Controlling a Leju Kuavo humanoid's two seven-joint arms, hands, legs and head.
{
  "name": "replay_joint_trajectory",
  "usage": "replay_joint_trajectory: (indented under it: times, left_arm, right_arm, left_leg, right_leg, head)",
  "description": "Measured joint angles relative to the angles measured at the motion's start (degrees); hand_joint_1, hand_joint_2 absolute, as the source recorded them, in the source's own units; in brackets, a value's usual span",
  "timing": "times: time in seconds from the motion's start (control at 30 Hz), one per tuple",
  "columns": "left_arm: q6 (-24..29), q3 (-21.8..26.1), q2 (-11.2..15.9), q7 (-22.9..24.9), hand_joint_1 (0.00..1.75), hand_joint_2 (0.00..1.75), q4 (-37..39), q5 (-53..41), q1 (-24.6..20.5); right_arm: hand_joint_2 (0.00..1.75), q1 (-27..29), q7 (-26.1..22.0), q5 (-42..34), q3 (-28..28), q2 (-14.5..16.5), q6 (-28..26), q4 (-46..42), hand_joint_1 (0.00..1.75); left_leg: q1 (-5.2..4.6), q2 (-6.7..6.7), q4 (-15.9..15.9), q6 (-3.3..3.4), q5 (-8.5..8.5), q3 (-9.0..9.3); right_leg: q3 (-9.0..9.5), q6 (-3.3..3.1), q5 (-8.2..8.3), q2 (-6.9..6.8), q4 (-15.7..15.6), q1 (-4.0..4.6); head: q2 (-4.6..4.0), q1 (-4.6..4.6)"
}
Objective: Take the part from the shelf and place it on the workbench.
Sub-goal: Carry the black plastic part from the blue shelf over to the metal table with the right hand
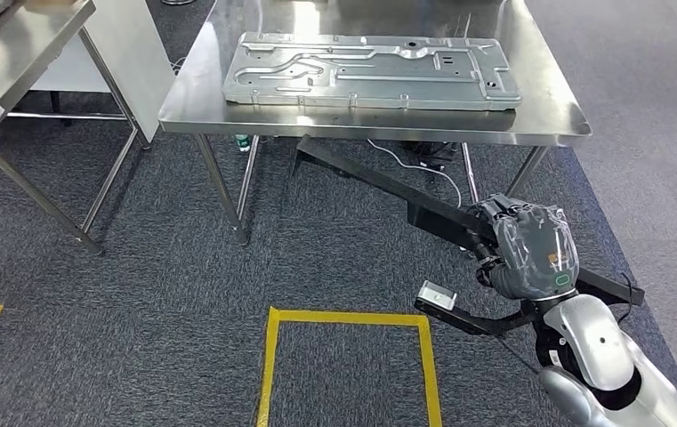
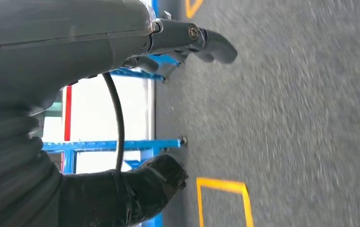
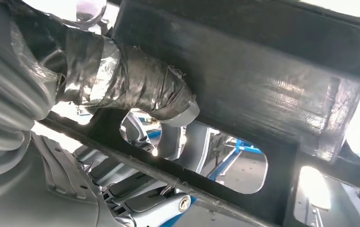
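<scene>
A: Right hand (image 1: 530, 249) first. It's low on the right, fingers clamped round a long black part (image 1: 379, 182). The wrist view confirms it: taped fingers (image 3: 130, 80) wrapped on the black frame.

B: Left hand (image 2: 187, 40)?

A: Hanging over the carpet, seen from its own wrist camera. Fingers look loosely spread with nothing between them, so I'd call it empty.

B: Where's the part, then?

A: Already in the right hand, held above the floor, just near of the steel workbench (image 1: 548, 120). Its long axis runs diagonally: far end points left and away, in front of the bench's near edge, while the near end sticks out right past the hand.

B: So which way is the bench from the hand?

A: Farther off and a bit left, and higher. My guess is the part needs lifting clear of the edge before going over the top. A flat metal plate (image 1: 370, 71) already takes up most of the bench.

B: Nearer arm?

A: Right, obviously.
</scene>
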Motion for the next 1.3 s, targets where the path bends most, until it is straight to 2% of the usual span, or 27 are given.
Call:
replay_joint_trajectory:
  times: [0.03, 0.1, 0.17, 0.23, 0.27, 0.3, 0.4, 0.43, 0.47, 0.57, 0.6, 0.7, 0.77, 0.8, 0.87, 0.9, 0.93, 0.97, 1.0, 1.03, 1.07, 1.1, 1.17, 1.2, 1.3]
  left_arm:
    - [-0.1, -0.1, -0.4, 0.1, 0.0, 1.75, -1.1, 0.2, 0.4]
    - [-0.4, -0.4, -1.1, 0.5, 0.0, 1.75, -3.0, 0.8, 0.8]
    - [-0.6, -0.5, -1.6, 0.6, 0.0, 1.75, -4.3, 1.1, 1.1]
    - [-0.3, -0.5, -1.9, 0.4, 0.0, 1.75, -4.9, 0.9, 1.0]
    - [0.0, -0.5, -2.0, 0.2, 0.0, 1.75, -5.1, 0.7, 0.9]
    - [0.6, -0.4, -2.0, 0.0, 0.0, 1.75, -5.1, 0.3, 0.6]
    - [2.5, 0.2, -1.8, -0.7, 0.0, 1.75, -4.2, -1.1, -0.3]
    - [3.1, 0.4, -1.7, -0.8, 0.0, 1.75, -3.6, -1.4, -0.6]
    - [3.8, 0.8, -1.4, -1.0, 0.0, 1.75, -2.9, -1.6, -0.9]
    - [5.6, 1.9, -0.6, -1.4, 0.0, 1.75, -0.2, -1.8, -2.0]
    - [6.0, 2.3, -0.3, -1.4, 0.0, 1.75, 0.7, -1.8, -2.3]
    - [7.1, 3.0, 0.7, -1.5, 0.0, 1.75, 2.9, -1.9, -3.0]
    - [7.7, 3.5, 1.3, -1.5, 0.0, 1.75, 4.5, -1.9, -3.5]
    - [8.1, 3.8, 1.7, -1.5, 0.0, 1.75, 5.4, -1.9, -3.8]
    - [9.0, 4.1, 2.5, -1.5, 0.0, 1.75, 7.4, -1.9, -4.6]
    - [9.3, 4.2, 3.0, -1.5, 0.0, 1.75, 8.3, -1.9, -4.8]
    - [9.5, 4.3, 3.3, -1.5, 0.0, 1.75, 9.0, -1.9, -5.0]
    - [9.7, 4.3, 3.6, -1.5, 0.0, 1.75, 9.6, -1.9, -5.0]
    - [9.9, 4.4, 3.9, -1.5, 0.0, 1.75, 10.2, -1.9, -5.1]
    - [10.1, 4.5, 4.1, -1.5, 0.0, 1.75, 10.7, -1.9, -5.1]
    - [10.5, 4.6, 4.4, -1.5, 0.0, 1.75, 11.4, -1.9, -5.3]
    - [10.9, 4.8, 4.9, -1.5, 0.0, 1.75, 12.1, -1.9, -5.5]
    - [11.8, 5.1, 5.8, -1.3, 0.0, 1.75, 13.7, -1.9, -6.0]
    - [12.3, 5.3, 6.4, -1.3, 0.0, 1.75, 14.4, -1.9, -6.2]
    - [13.2, 5.8, 7.5, -1.1, 0.0, 1.75, 16.5, -1.9, -6.6]
  right_arm:
    - [1.75, 0.0, 0.0, 0.0, 0.0, 0.0, 0.0, 0.0, 1.75]
    - [1.75, -0.3, 0.0, 0.0, -0.2, -0.2, 0.3, 0.0, 1.75]
    - [1.75, -0.7, 0.1, -0.3, -0.3, -0.7, 0.8, 0.1, 1.75]
    - [1.75, -1.3, 0.0, -0.9, -0.6, -1.6, 1.5, 0.1, 1.75]
    - [1.75, -1.8, -0.1, -1.3, -0.8, -2.3, 1.8, 0.1, 1.75]
    - [1.75, -2.5, -0.3, -1.6, -1.1, -3.0, 2.2, 0.1, 1.75]
    - [1.75, -4.2, -1.6, -2.6, -1.6, -5.7, 4.3, 0.4, 1.75]
    - [1.75, -4.8, -2.3, -2.9, -1.6, -6.8, 5.1, 0.6, 1.75]
    - [1.75, -5.5, -2.9, -3.0, -1.7, -7.9, 5.8, 0.8, 1.75]
    - [1.75, -8.0, -4.3, -3.3, -1.7, -11.1, 7.3, 1.7, 1.75]
    - [1.75, -8.8, -4.6, -3.3, -1.7, -11.8, 7.7, 2.0, 1.75]
    - [1.75, -10.2, -5.2, -3.3, -1.5, -13.5, 8.5, 2.8, 1.75]
    - [1.75, -11.2, -5.5, -3.4, -1.1, -14.6, 8.7, 3.1, 1.75]
    - [1.75, -11.9, -5.6, -3.5, -0.9, -15.0, 8.8, 3.3, 1.75]
    - [1.75, -13.2, -5.9, -3.7, -0.7, -15.7, 9.2, 3.5, 1.75]
    - [1.75, -13.6, -6.0, -3.8, -0.4, -15.9, 9.3, 3.6, 1.75]
    - [1.75, -13.8, -6.1, -3.8, -0.2, -16.0, 9.4, 3.7, 1.75]
    - [1.75, -13.9, -6.1, -3.8, 0.1, -16.1, 9.4, 3.9, 1.75]
    - [1.75, -14.0, -6.1, -3.8, 0.4, -16.2, 9.4, 4.0, 1.75]
    - [1.75, -14.2, -6.2, -3.9, 0.6, -16.3, 9.5, 4.1, 1.75]
    - [1.75, -14.5, -6.2, -4.0, 0.9, -16.5, 9.6, 4.2, 1.75]
    - [1.75, -15.0, -6.2, -4.1, 1.1, -16.6, 9.6, 4.3, 1.75]
    - [1.75, -15.9, -6.2, -4.4, 1.7, -17.0, 10.0, 4.6, 1.75]
    - [1.75, -16.2, -6.2, -4.6, 2.0, -17.1, 10.2, 4.7, 1.75]
    - [1.75, -17.1, -6.4, -4.8, 2.7, -18.0, 10.5, 5.1, 1.75]
  left_leg:
    - [-0.05, 0.1, -3.1, 0.01, 2.29, 0.87]
    - [-0.36, 0.3, -7.8, 0.38, 3.91, 2.03]
    - [-0.61, 0.32, -8.8, 1.34, 3.39, 2.39]
    - [-0.41, 0.13, -9.3, 2.33, 3.83, 3.4]
    - [-0.33, 0.07, -9.6, 2.67, 3.76, 3.98]
    - [-0.23, 0.02, -9.9, 2.92, 3.69, 4.44]
    - [-0.28, -0.14, -10.2, 3.32, 2.98, 5.48]
    - [-0.29, -0.23, -10.3, 3.33, 2.61, 5.96]
    - [-0.29, -0.33, -10.3, 3.3, 2.2, 6.5]
    - [-0.26, -0.57, -10.4, 2.89, 1.02, 8.21]
    - [-0.27, -0.64, -10.5, 2.62, 0.75, 8.53]
    - [-0.41, -0.7, -10.3, 1.53, 0.55, 8.73]
    - [-0.51, -0.57, -9.3, 0.92, 0.32, 8.62]
    - [-0.52, -0.43, -8.1, 0.72, -0.31, 8.06]
    - [-0.44, -0.15, -2.6, 0.42, -2.93, 5.06]
    - [-0.42, -0.06, 0.9, 0.34, -4.38, 2.84]
    - [-0.42, -0.04, 3.7, 0.36, -5.31, 0.82]
    - [-0.49, -0.04, 5.0, 0.5, -5.22, -0.44]
    - [-0.6, -0.04, 4.3, 0.79, -4.06, -0.8]
    - [-0.81, -0.03, 1.7, 1.31, -1.91, -0.13]
    - [-1.18, 0.02, -2.0, 2.1, 0.65, 1.13]
    - [-1.56, 0.19, -5.4, 2.97, 2.3, 2.34]
    - [-2.25, 0.34, -9.8, 4.19, 3.29, 3.87]
    - [-2.38, 0.37, -10.6, 4.48, 3.03, 4.19]
    - [-2.16, 0.3, -12.9, 5.04, 4.12, 6.3]
  right_leg:
    - [0.77, 0.27, -0.59, -0.1, 0.0, -0.07]
    - [1.61, 0.97, -1.55, -0.21, 0.1, -0.08]
    - [2.03, 1.72, -2.0, -0.26, 0.3, 0.03]
    - [2.18, 2.28, -2.3, -0.29, 1.2, -0.05]
    - [1.48, 2.5, -2.63, -0.22, 2.7, -0.14]
    - [-0.04, 2.75, -3.35, -0.14, 5.3, -0.23]
    - [-6.84, 3.32, -6.64, 0.0, 14.8, -0.36]
    - [-8.3, 3.39, -6.62, 0.0, 15.7, -0.38]
    - [-8.84, 3.39, -5.36, -0.01, 14.8, -0.4]
    - [-6.46, 2.93, 2.42, -0.03, 5.1, -0.39]
    - [-5.93, 2.67, 3.22, -0.08, 2.7, -0.22]
    - [-5.8, 1.7, 3.01, -0.19, 1.5, 0.22]
    - [-5.22, 0.87, 3.9, -0.15, 1.3, -0.01]
    - [-4.9, 0.5, 3.73, -0.16, 1.2, -0.09]
    - [-4.45, -0.08, 3.45, -0.22, 1.0, 0.04]
    - [-4.35, -0.35, 3.26, -0.22, 1.0, 0.19]
    - [-4.2, -0.55, 3.06, -0.21, 1.0, 0.38]
    - [-3.99, -0.69, 2.85, -0.16, 1.0, 0.61]
    - [-3.71, -0.78, 2.62, -0.11, 1.0, 0.85]
    - [-3.34, -0.83, 2.38, -0.07, 1.0, 1.12]
    - [-2.99, -0.89, 2.14, -0.05, 1.0, 1.28]
    - [-2.66, -0.86, 1.92, -0.07, 0.9, 1.46]
    - [-2.29, -0.46, 1.69, -0.04, 0.6, 1.35]
    - [-2.2, -0.14, 1.96, -0.05, 0.7, 1.29]
    - [-2.21, 0.78, 2.29, -0.08, 2.3, 0.99]
  head:
    - [0.0, 0.01]
    - [0.01, -0.02]
    - [0.02, 0.0]
    - [0.02, 0.06]
    - [0.02, 0.08]
    - [0.02, 0.12]
    - [0.02, 0.19]
    - [0.02, 0.19]
    - [0.01, 0.21]
    - [0.01, 0.21]
    - [0.01, 0.25]
    - [0.01, 0.34]
    - [0.01, 0.35]
    - [0.01, 0.34]
    - [0.01, 0.32]
    - [0.01, 0.31]
    - [0.0, 0.31]
    - [0.0, 0.3]
    - [0.0, 0.3]
    - [0.0, 0.3]
    - [0.0, 0.31]
    - [0.0, 0.33]
    - [0.0, 0.34]
    - [0.01, 0.34]
    - [0.01, 0.33]
